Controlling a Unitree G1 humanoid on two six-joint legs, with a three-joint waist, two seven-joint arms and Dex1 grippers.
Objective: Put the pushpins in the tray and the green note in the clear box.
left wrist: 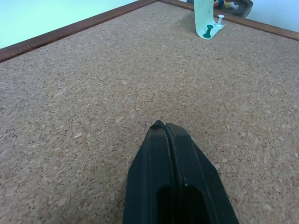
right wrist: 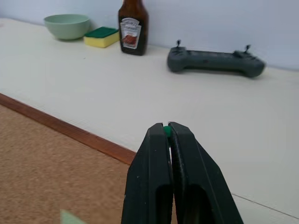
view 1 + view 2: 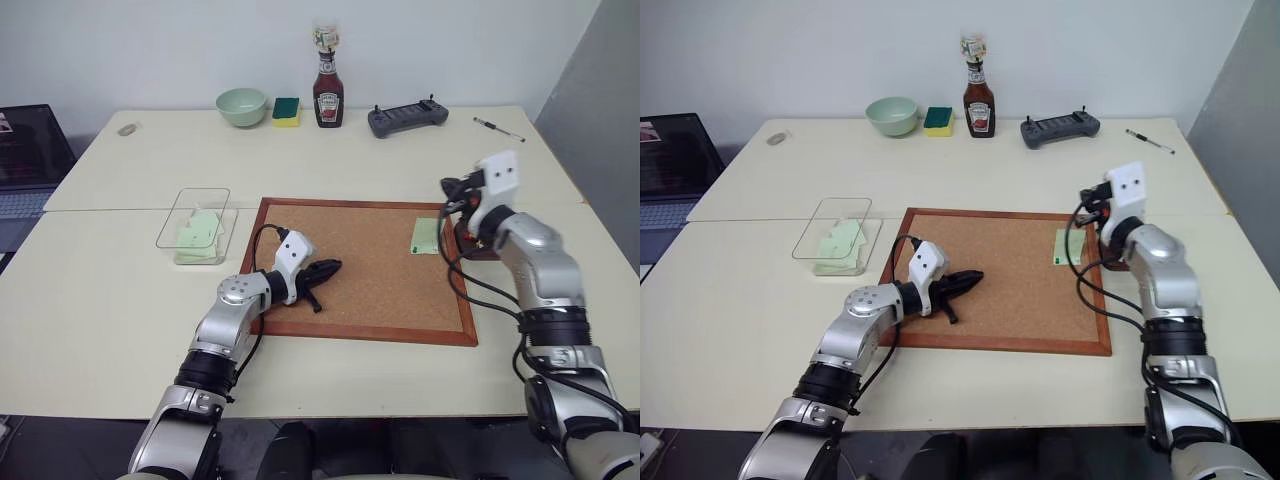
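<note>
Closest to the head camera, the left gripper (image 3: 325, 270) lies low over the wood-framed brown corkboard (image 3: 370, 320), its two black fingers (image 1: 173, 186) pressed together with nothing between them. Across the board, near its right edge, a small pale green square paper note (image 3: 425, 236) sits on the cork, with a green-headed pushpin (image 1: 208, 32) and a white one (image 1: 220, 18) standing at its lower end. Just past that edge lies a small dark reddish-brown tray (image 1: 243, 7) holding a few coloured pins.

Above the tray and the board's right edge hangs the right gripper (image 2: 168, 130), its fingers clenched on a tiny green pinhead (image 2: 166, 130) peeping out at the tips.

Left of the corkboard stands a transparent shallow plastic box (image 3: 197, 226) with pale green notes inside. Along the far side of the cream table (image 3: 120, 300) stand a pale green bowl (image 3: 241, 106), a green-and-yellow sponge (image 3: 286, 111), a ketchup bottle (image 3: 328, 88), a dark grey handheld controller (image 3: 407, 119) and a pen (image 3: 498, 129). A laptop (image 3: 28, 160) sits at the far left.
</note>
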